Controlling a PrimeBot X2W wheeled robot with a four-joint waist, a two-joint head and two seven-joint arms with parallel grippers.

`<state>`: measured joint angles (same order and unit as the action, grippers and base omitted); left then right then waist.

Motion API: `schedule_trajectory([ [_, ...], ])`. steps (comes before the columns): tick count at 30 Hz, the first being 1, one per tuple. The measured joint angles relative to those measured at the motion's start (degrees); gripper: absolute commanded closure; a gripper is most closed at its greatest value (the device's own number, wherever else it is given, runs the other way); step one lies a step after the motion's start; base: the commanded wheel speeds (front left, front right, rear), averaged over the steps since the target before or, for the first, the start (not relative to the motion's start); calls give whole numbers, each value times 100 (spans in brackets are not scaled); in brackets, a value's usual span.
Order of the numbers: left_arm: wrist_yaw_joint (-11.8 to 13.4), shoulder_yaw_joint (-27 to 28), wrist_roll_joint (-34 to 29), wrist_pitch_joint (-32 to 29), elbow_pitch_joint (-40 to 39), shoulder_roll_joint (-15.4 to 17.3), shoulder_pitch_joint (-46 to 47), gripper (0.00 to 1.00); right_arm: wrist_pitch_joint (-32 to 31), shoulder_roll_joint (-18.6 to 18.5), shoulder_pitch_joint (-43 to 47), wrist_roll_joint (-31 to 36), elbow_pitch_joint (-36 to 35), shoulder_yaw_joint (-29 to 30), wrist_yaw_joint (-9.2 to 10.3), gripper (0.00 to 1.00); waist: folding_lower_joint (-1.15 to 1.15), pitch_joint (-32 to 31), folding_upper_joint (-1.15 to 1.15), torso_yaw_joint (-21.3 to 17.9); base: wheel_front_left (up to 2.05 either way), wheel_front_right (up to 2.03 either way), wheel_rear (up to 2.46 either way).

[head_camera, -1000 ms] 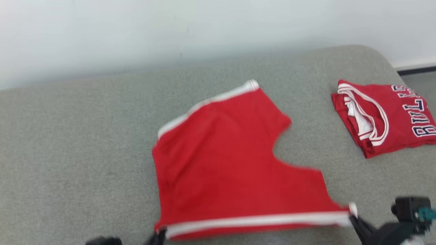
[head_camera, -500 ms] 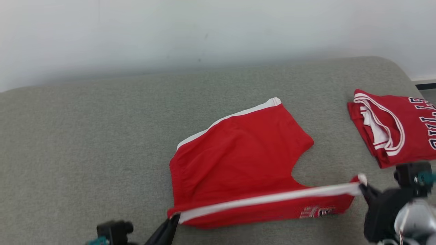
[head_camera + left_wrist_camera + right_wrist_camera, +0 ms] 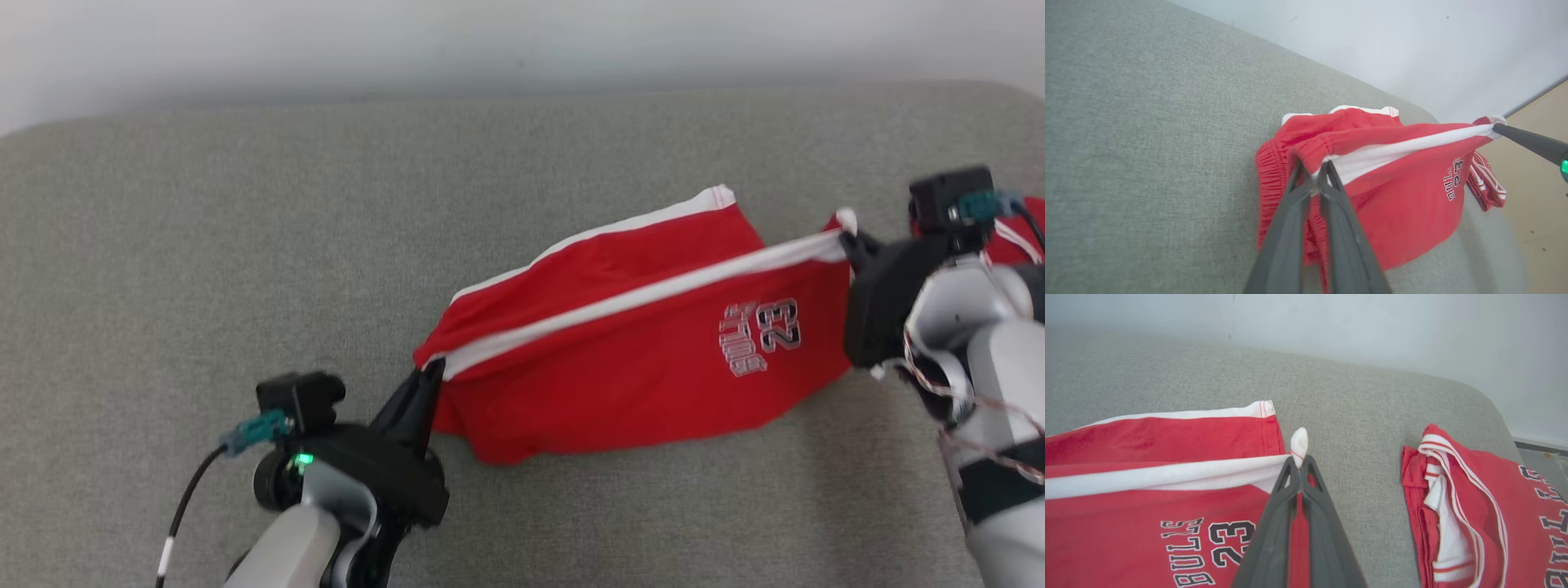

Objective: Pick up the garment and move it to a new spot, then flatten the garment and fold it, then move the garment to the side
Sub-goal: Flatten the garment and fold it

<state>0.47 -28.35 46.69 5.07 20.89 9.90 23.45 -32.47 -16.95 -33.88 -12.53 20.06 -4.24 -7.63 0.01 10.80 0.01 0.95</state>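
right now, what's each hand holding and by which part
Both hold the red shorts by the white side stripe: the left hand pinches its waistband end, the right hand its leg-hem end.

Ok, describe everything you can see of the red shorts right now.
The red shorts are soft knit fabric with white side stripes, an elastic gathered waistband and a BULLS 23 print. They hang stretched between the left gripper, shut on the waistband end, and the right gripper, shut on the hem corner; the rest drapes onto the grey cushion.
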Motion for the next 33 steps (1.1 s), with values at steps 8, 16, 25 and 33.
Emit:
schedule_trajectory([
  [8,208,64,-121,158,441,-309,803,100,775,16,-1313,252,1381,-486,1,100,0,484,0,180,0,0,0],
  [16,263,43,-78,201,784,-500,1265,64,1351,129,-2076,355,2482,-606,3,100,0,823,0,436,0,0,0],
  [25,254,64,-90,643,1055,-561,1396,0,2060,299,-2446,264,3262,-645,7,0,-1,898,0,591,0,0,0],
  [33,153,391,-634,981,750,-225,943,0,1995,420,-2375,-721,3624,-479,7,0,-2,562,0,506,0,0,0],
])
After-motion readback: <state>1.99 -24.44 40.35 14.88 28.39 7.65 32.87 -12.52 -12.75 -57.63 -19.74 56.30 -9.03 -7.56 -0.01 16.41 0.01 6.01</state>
